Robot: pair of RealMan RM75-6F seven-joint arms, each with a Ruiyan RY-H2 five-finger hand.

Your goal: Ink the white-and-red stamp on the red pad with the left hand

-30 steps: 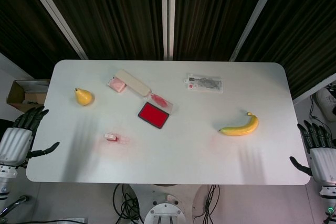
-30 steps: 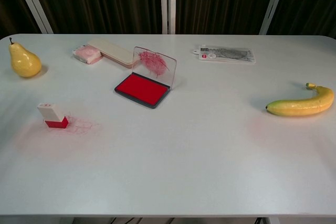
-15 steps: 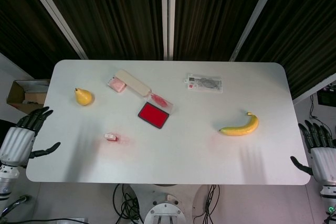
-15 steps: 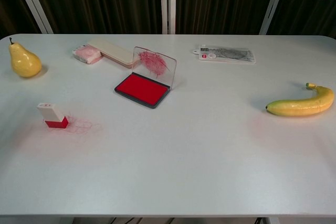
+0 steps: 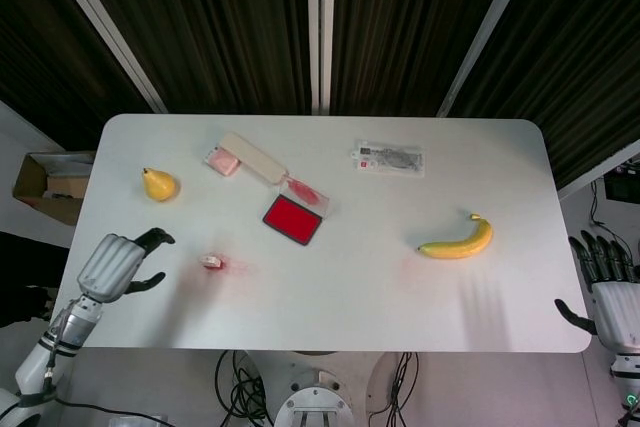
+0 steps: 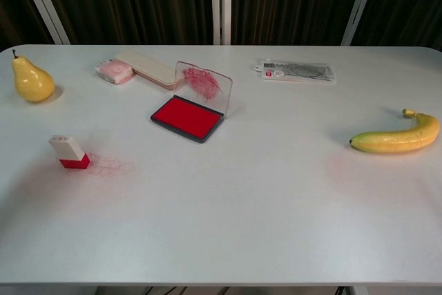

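The white-and-red stamp (image 5: 210,261) (image 6: 69,152) stands on the table's left front part, beside faint red ink marks. The red ink pad (image 5: 292,218) (image 6: 188,117) lies open near the table's middle, its clear lid (image 6: 205,86) tilted up behind it. My left hand (image 5: 116,263) is over the table's left front edge, left of the stamp and apart from it, fingers spread and holding nothing. My right hand (image 5: 607,292) stays off the table's right front corner, fingers apart and empty. The chest view shows neither hand.
A yellow pear (image 5: 159,185) (image 6: 32,81) stands at the left. A pink eraser (image 6: 114,70) and a beige case (image 6: 150,70) lie behind the pad. A plastic packet (image 5: 389,159) (image 6: 297,71) lies at the back, a banana (image 5: 458,240) (image 6: 398,134) on the right.
My left hand has moved from beside the table's left edge in over the table, toward the stamp. The right hand has hardly moved. The objects have stayed put.
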